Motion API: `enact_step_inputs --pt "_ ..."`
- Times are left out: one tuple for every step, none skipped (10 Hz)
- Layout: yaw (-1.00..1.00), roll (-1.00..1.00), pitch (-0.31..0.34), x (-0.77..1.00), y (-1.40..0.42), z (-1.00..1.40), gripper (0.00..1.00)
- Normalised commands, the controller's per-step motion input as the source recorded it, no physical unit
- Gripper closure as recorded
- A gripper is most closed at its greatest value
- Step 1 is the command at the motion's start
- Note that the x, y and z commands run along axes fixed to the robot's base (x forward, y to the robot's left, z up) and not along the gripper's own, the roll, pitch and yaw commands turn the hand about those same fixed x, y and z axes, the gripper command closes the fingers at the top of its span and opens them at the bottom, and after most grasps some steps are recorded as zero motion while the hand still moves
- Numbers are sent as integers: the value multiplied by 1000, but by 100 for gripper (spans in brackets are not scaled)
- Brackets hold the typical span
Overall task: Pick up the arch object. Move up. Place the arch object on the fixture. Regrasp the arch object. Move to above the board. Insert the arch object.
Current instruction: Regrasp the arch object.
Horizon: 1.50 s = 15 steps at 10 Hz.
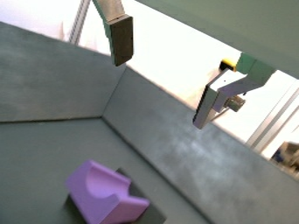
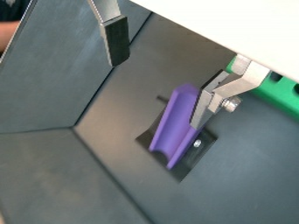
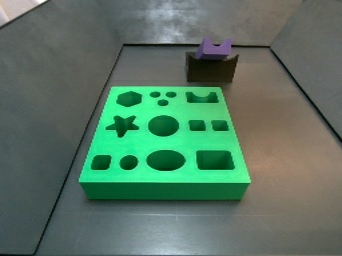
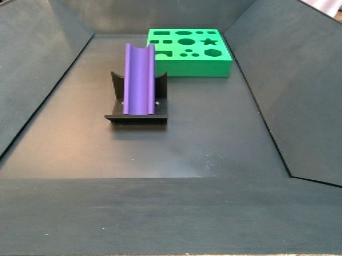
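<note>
We see the claw (image 2: pixel 163 74) only in the wrist views, released, its two silver fingers (image 1: pixel 121 39) wide apart and empty, hanging above the arch object (image 2: pixel 177 122). That purple piece rests on the dark fixture (image 3: pixel 211 68), groove up, at twelve o'clock from the green board (image 3: pixel 167 140). It looks light, rigid and smooth; we judge its long flat sides the best place to grip.

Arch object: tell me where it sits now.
In the first side view the arch object rests on the fixture, beyond the board; the open gripper hovers above.
</note>
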Motion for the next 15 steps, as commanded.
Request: enact_step_inputs --pt "210 815 208 107 -50 -10 0" --pt "227 564 170 113 -53 -8 0" --pt "236 388 137 113 -53 -8 0" --pt "236 245 90 100 -39 2 0" --pt "233 209 64 94 -41 0 0" --pt "208 179 18 88 -46 -9 0" --pt "109 309 -4 36 47 -1000 0" --pt "77 302 -18 42 46 -1000 0" --pt "68 270 -23 44 40 -1000 0" --pt "54 192 -33 49 30 -1000 0" --pt "46 143 -40 56 28 -1000 0" --pt "34 97 -45 67 25 -1000 0" --pt "30 85 -46 74 24 -1000 0" --pt "20 66 -43 87 20 -1000 0" --pt "13 61 -32 103 14 -1000 0"
